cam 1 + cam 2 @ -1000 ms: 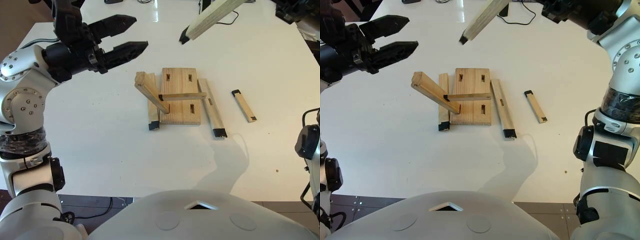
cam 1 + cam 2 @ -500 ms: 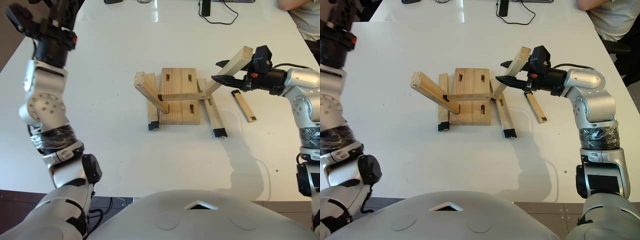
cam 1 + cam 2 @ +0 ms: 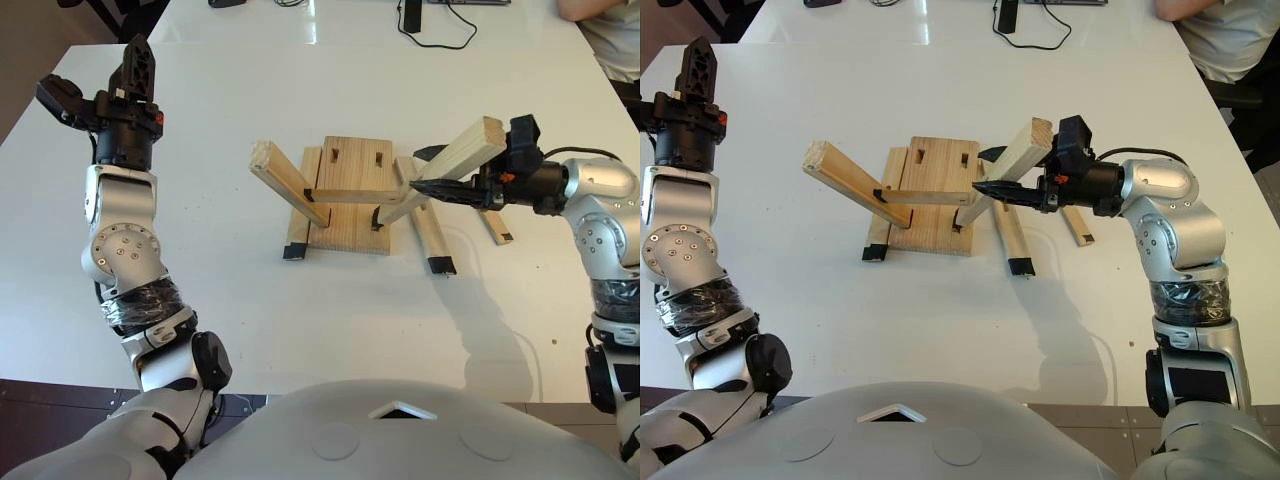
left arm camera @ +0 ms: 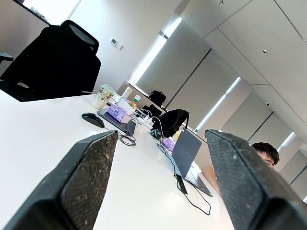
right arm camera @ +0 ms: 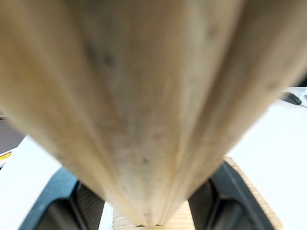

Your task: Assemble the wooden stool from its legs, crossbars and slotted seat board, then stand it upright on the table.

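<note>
A white table (image 3: 300, 330) with a black office chair (image 4: 53, 61) beside it, bright shaded windows (image 4: 189, 79) behind

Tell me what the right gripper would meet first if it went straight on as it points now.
Probably the crossbar above the seat board, just beyond the right gripper and its held leg; depth is unclear.

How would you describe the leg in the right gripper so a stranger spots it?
On the white table, find the slotted seat board lying flat. At its right side one wooden leg slants upward. Unlike the tilted leg on the left, it is clamped in the right gripper.
</note>
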Robot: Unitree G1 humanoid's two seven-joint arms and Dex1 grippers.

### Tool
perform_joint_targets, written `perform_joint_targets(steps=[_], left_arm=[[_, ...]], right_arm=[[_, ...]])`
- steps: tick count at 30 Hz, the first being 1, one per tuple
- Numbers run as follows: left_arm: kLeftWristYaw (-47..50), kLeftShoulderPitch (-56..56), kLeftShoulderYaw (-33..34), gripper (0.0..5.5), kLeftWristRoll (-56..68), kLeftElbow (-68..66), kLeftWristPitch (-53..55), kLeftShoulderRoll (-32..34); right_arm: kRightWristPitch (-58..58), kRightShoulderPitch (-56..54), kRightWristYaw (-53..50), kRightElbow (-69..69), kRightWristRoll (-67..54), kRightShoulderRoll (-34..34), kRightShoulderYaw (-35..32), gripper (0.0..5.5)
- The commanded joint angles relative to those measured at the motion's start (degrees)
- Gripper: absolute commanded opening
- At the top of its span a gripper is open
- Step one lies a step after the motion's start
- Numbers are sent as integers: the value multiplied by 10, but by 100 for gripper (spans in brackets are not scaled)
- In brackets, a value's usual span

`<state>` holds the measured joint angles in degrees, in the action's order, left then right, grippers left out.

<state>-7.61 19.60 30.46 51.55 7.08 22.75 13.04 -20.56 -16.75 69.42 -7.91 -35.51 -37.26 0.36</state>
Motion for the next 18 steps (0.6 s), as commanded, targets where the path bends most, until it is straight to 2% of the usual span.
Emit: perform_joint_targets(steps=[1,5,11,18], left_arm=[[1,-11,-9,333,-1,15,-1,-3],[-6,-30,-31,333,-11,40,2,-5],[-16,-31,-46,333,-18,47,-6,-2],[-24,-30,-58,333,6,107,5,5]], right_arm=[[-10,25,-5,-20,3,-9,-3,203],[7,28,-8,5,28,-11,1,203],[-3,-29,-11,36,15,0,-1,203],[32,-47,38,74,75,-17,45,203]])
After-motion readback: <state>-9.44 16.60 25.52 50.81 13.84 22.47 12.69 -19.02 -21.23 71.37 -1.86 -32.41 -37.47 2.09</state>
